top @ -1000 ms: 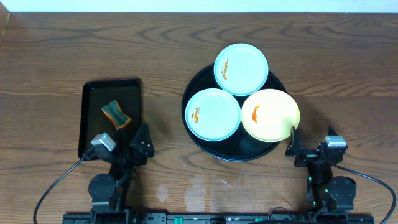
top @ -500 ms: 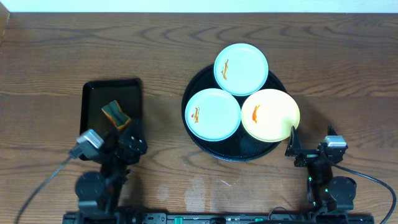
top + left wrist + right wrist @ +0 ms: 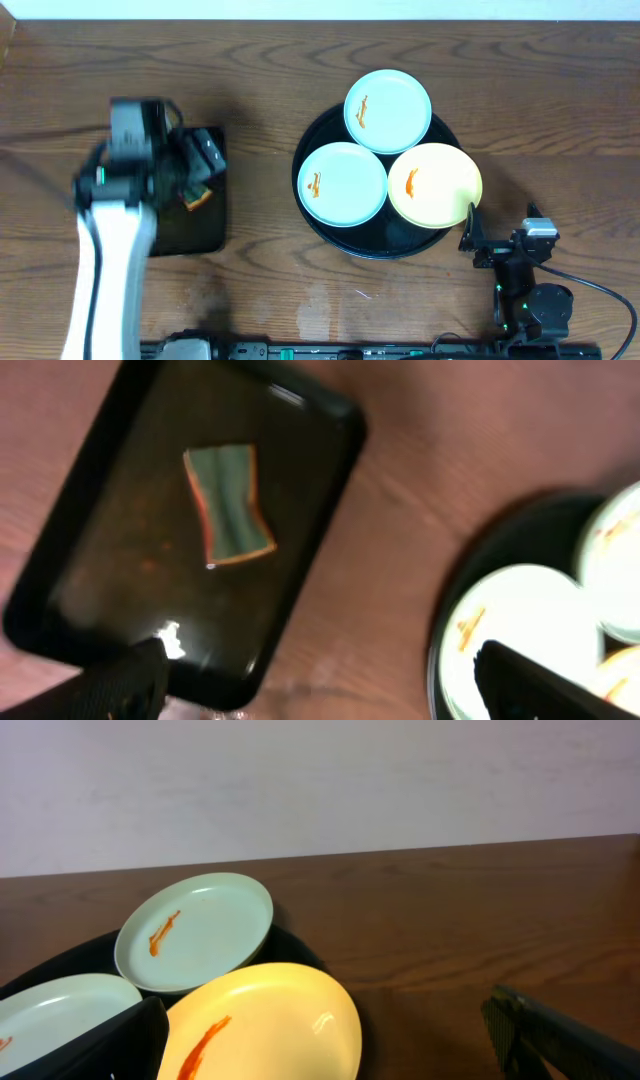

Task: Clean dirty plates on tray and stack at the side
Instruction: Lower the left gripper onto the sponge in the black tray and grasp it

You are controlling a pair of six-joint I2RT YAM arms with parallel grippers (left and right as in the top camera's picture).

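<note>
A: Cleaning hadn't begun?
B: No. Three plates (image 3: 342, 183) lay smeared on the tray (image 3: 385, 238), none stacked aside. The left gripper (image 3: 322, 655), near the sponge (image 3: 228, 503), and the right gripper (image 3: 322, 1008) both gaped empty.

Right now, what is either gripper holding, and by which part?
Nothing is held. The left gripper hangs open above the rectangular tray; the right gripper sits open beside the round tray.

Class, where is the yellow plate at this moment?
Overhead, the yellow plate lies on the right, near side of the round tray, with one blue plate to its left and the other behind it.
</note>
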